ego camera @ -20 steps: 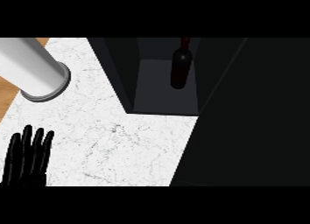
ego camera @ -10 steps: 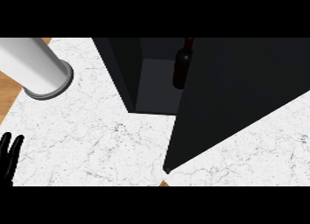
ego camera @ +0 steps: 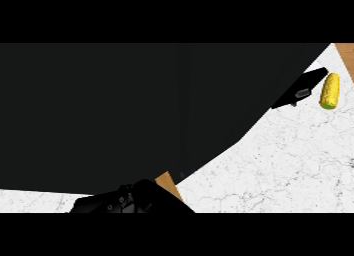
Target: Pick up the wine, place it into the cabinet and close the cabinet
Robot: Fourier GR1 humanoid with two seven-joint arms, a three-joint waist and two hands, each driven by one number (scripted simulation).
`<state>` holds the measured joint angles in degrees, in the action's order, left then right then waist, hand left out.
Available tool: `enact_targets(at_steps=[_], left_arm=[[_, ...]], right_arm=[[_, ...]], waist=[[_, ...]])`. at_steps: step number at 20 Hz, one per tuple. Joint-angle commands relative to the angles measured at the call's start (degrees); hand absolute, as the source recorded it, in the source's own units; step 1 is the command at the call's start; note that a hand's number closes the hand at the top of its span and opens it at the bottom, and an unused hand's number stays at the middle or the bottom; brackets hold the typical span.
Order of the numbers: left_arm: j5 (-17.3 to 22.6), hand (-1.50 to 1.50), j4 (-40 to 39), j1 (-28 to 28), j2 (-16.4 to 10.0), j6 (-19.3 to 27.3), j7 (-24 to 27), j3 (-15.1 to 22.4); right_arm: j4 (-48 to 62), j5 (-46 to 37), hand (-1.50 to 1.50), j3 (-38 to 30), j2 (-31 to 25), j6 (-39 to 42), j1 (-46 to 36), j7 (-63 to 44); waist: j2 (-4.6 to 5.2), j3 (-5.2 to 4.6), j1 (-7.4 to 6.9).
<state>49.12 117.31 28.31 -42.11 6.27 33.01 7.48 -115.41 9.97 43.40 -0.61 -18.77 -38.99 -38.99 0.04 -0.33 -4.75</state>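
Robot hand (ego camera: 132, 200): dark shape at lower edge of view, directly below cabinet (ego camera: 99, 110); probably the right one; open or closed, cannot tell; nothing seen held. Cabinet: black mass, upper left, covering much of surface (ego camera: 298, 160). Wine: not visible; judged inside cabinet, so direction from robot hand and long axis undeterminable. Dark projection (ego camera: 302, 89) at cabinet's right edge: probably not a robot hand. Corn cob (ego camera: 329, 91): just right of that projection, well clear of cabinet. Remaining step, judged: closing cabinet; nearer hand unclear.
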Motion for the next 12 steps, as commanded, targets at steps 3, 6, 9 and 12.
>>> enact_targets(at_steps=[3,6,9,12], left_arm=[[2.75,-1.50,-1.83,1.32,-1.63,-5.18,0.23,-4.67],[5.16,-1.50,-1.50,-0.52,-2.07,-4.99,-1.90,-6.52],[6.90,-1.50,-5.51,-2.41,-2.69,-7.57,-1.89,-9.44],[7.10,-1.50,-2.62,0.44,-3.82,-7.93,-2.98,-10.04]], right_arm=[[17.46,8.82,1.50,-6.96,0.59,-4.96,-19.80,3.59],[26.59,14.44,1.50,-6.61,0.60,-6.02,-26.67,7.56],[34.10,19.91,1.50,-8.70,0.60,-3.42,-33.10,9.24],[35.81,31.45,1.50,-10.84,0.61,7.86,-30.79,6.05]], waist=[[0.28,0.08,-0.75],[0.53,0.12,-0.53],[0.70,0.08,-0.13],[0.98,0.20,-1.49]])
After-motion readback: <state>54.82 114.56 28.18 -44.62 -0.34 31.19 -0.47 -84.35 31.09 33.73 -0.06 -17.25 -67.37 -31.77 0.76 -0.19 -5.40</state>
